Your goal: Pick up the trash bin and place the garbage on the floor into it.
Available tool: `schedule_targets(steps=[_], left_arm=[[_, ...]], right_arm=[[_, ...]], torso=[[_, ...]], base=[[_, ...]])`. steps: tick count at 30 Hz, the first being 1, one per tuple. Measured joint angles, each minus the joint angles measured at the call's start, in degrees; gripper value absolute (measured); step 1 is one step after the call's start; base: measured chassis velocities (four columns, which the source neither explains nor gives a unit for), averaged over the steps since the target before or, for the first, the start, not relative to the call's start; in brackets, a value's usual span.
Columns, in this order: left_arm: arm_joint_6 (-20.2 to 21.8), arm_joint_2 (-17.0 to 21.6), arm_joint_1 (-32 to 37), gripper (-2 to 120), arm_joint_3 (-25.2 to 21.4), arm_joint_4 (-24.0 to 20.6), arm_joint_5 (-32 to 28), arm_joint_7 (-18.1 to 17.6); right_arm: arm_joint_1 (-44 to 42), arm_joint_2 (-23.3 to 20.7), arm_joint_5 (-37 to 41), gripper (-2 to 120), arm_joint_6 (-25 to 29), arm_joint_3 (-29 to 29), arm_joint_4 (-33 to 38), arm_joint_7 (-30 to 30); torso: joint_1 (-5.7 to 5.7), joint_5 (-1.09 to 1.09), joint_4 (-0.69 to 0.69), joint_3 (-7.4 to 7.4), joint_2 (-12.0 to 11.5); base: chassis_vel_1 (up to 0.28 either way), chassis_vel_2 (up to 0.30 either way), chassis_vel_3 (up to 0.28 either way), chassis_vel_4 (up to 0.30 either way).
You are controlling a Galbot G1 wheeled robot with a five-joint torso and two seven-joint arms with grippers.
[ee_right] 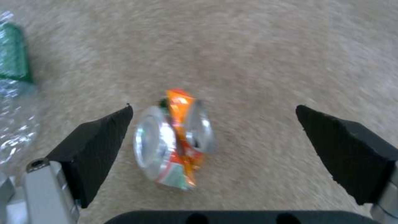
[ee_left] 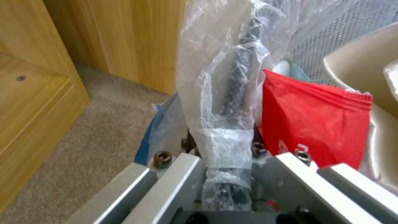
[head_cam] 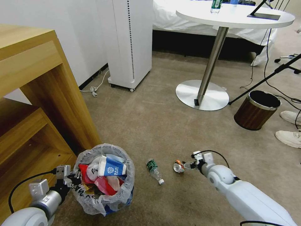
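Note:
The trash bin point(head_cam: 125, 188), lined with a crinkly white bag, is beside the wooden shelf and holds a blue-white carton point(head_cam: 111, 168) and red wrappers point(head_cam: 103, 184). My left gripper point(head_cam: 72, 180) is shut on its near rim; in the left wrist view the bag-covered rim point(ee_left: 232, 93) runs between the fingers of the left gripper point(ee_left: 230, 161), next to a red wrapper point(ee_left: 315, 124). On the carpet lie a green-label bottle point(head_cam: 154, 170) and a crushed orange-silver can point(head_cam: 178, 166). My right gripper point(head_cam: 187, 165) is open low at the can. The can point(ee_right: 174, 140) lies between the right gripper's point(ee_right: 213, 107) black pads, with the bottle point(ee_right: 14, 77) off to one side.
A wooden shelf unit point(head_cam: 37, 94) stands close on the left. A white tower appliance point(head_cam: 131, 44) and a round table's metal foot point(head_cam: 202, 94) stand farther ahead. A brown wood-grain bin point(head_cam: 257, 110), cables and a person's white shoes point(head_cam: 290, 138) are at the right.

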Motion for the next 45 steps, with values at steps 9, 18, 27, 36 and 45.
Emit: schedule_targets(steps=[9, 18, 27, 36, 45], left_arm=[[-0.47, -0.15, -0.63, 1, 0.13, 0.76, 0.13, -0.04], [-0.94, -0.28, -0.75, 1, 0.41, 1.51, 0.19, -0.08], [-1.66, -0.39, -0.68, 1, 0.3, 2.12, 0.24, -0.06], [-1.88, -0.49, -0.89, 1, 0.58, 2.27, 0.22, -0.04], [-2.46, -0.57, -0.87, 1, 0.61, 2.24, 0.26, -0.02]], right_arm=[[2.1, 0.41, -0.81, 100, 0.28, -6.91, -1.57, 1.39], [2.81, 2.06, -2.51, 100, 2.45, -10.33, -5.48, 1.97], [3.72, 3.36, -3.59, 92, 4.59, -11.21, -9.03, 2.48], [3.8, 4.18, -5.08, 65, 7.5, -12.24, -11.83, 3.04], [3.5, 4.22, -6.21, 35, 9.38, -12.61, -11.98, 3.8]], torso=[[0.0, 0.0, -0.01, 0.0, 0.0], [0.0, 0.0, -0.01, 0.0, 0.0], [0.0, 0.0, 0.0, 0.0, 0.0], [0.0, 0.01, 0.0, -0.01, 0.0], [0.0, -0.01, -0.01, -0.01, 0.0]], base=[[0.0, 0.0, 0.0, 0.0], [0.0, 0.0, 0.0, 0.0], [0.0, 0.0, 0.0, 0.0], [0.0, 0.0, 0.0, 0.0], [0.0, 0.0, 0.0, 0.0]])
